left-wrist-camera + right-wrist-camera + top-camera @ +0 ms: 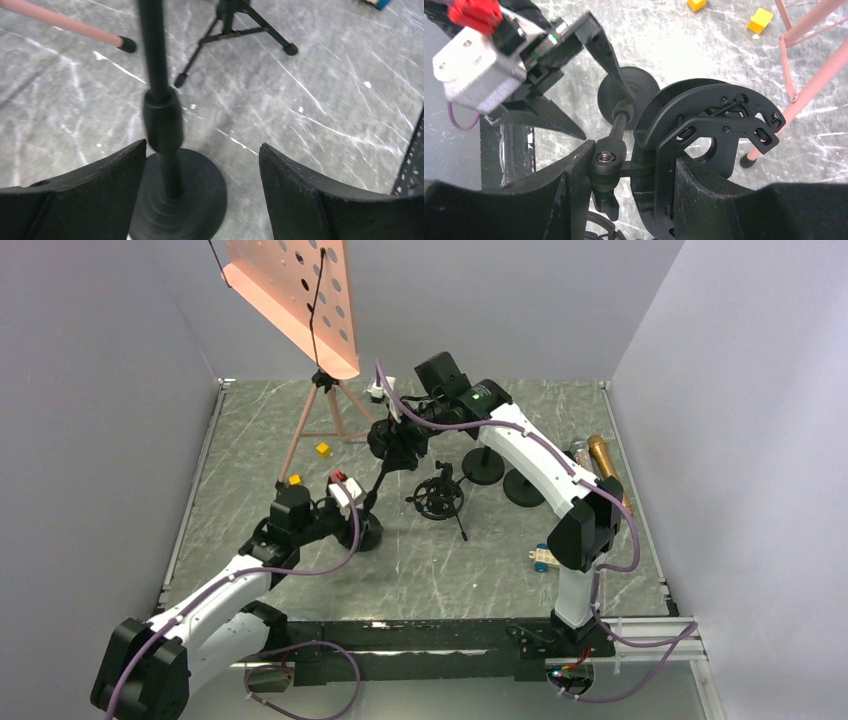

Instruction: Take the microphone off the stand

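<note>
A black microphone stand leans on its round base [368, 532], with its pole [160, 112] rising to a black ring-shaped shock mount [711, 117]. I see no microphone body in the mount. My right gripper [634, 155] is shut on the stand's top: one finger is on the swivel joint [608, 159], the other on the mount's ring. It shows in the top view [400, 445]. My left gripper [202, 145] is open low around the pole, just above the base [182, 200]. The pole is close to its left finger [100, 190].
A pink music stand [300, 300] on tripod legs stands at the back left, with two yellow cubes [323, 449] near it. A small tripod with a ring mount [437, 497] and two round bases [484, 472] sit mid-table. A gold microphone [605, 462] lies at the right edge.
</note>
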